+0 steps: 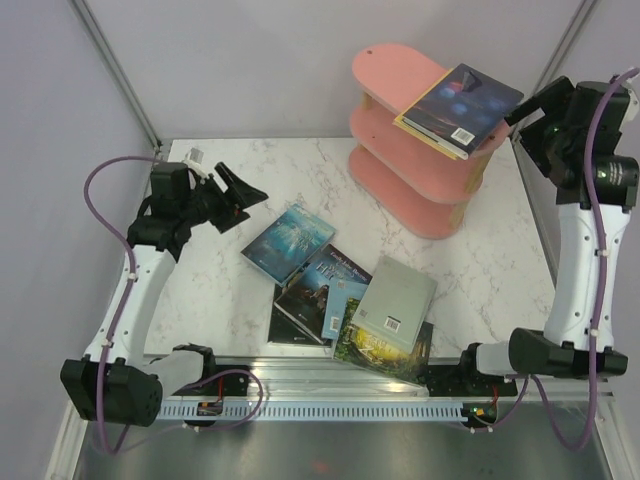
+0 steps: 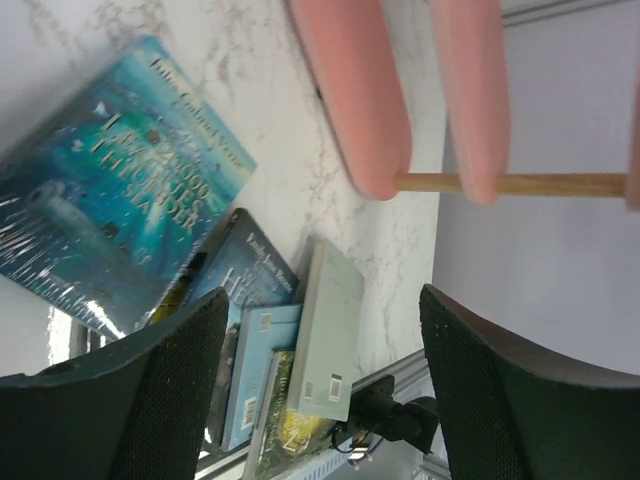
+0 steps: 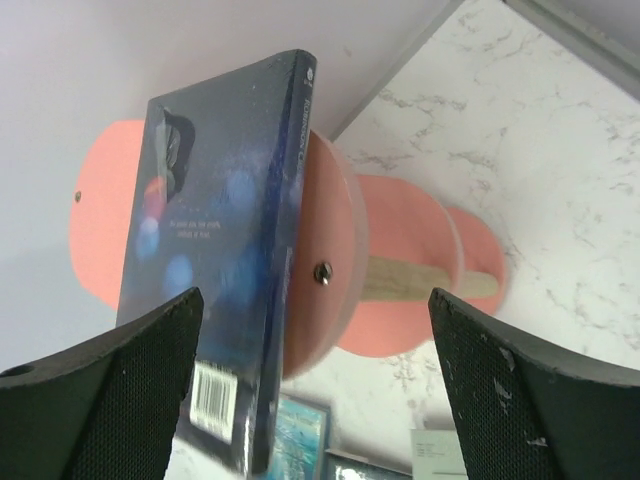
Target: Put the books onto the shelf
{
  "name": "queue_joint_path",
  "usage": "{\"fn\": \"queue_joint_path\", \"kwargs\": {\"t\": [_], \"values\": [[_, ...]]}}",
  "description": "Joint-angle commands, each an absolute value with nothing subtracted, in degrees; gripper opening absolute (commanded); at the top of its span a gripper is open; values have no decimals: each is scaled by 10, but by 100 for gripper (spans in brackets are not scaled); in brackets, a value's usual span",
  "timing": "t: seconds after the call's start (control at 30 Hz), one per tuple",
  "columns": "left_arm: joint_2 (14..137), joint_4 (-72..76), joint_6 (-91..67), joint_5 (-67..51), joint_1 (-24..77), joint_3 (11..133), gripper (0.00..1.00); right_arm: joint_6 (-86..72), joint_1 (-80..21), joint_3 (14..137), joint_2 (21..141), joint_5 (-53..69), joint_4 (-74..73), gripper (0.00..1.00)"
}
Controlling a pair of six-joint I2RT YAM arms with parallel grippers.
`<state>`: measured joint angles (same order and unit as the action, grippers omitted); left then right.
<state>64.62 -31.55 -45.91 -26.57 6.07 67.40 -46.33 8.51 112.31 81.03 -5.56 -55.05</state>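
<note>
While the right gripper (image 1: 522,125) is held level with the top board of the shelf (image 1: 400,70), its jaws are spread wide and nothing is clasped between them. Just ahead of that gripper, the dark blue book (image 3: 220,250) is seen lying flat on the top pink board, its barcode end overhanging the board's edge toward the fingers. One finger (image 3: 110,380) overlaps the book's near corner in the wrist view; whether contact is made cannot be told. In the top view the yellow edge of a second book (image 1: 428,137) is shown under it.

The left gripper (image 1: 250,205) is likewise released and empty, and is held above the table (image 1: 480,260). The teal book (image 2: 110,180) lies flat ahead of and below it. Farther from its fingers, the grey book (image 2: 328,340) is stacked on a blue-covered book (image 1: 325,285) and a landscape-covered book (image 1: 375,350), with a black book (image 1: 290,325) partly hidden beneath. These five are left on the marble, apart from the shelf's foot.
</note>
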Motion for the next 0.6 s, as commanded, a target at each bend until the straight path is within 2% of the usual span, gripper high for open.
{"fn": "queue_joint_path", "kwargs": {"t": [0.0, 0.27, 0.4, 0.5, 0.57], "values": [[657, -313, -466, -264, 45, 590, 82, -397, 85, 1115, 723, -59, -602, 97], [675, -234, -482, -228, 45, 450, 85, -397, 75, 915, 558, 19, -641, 98], [681, -198, -495, -208, 45, 376, 89, -398, 73, 882, 534, 53, -640, 98], [686, -155, -512, -192, 46, 330, 99, -390, 67, 889, 536, 59, -643, 98], [693, -128, -528, -184, 48, 310, 100, -386, 62, 897, 541, 60, -648, 98]]}}
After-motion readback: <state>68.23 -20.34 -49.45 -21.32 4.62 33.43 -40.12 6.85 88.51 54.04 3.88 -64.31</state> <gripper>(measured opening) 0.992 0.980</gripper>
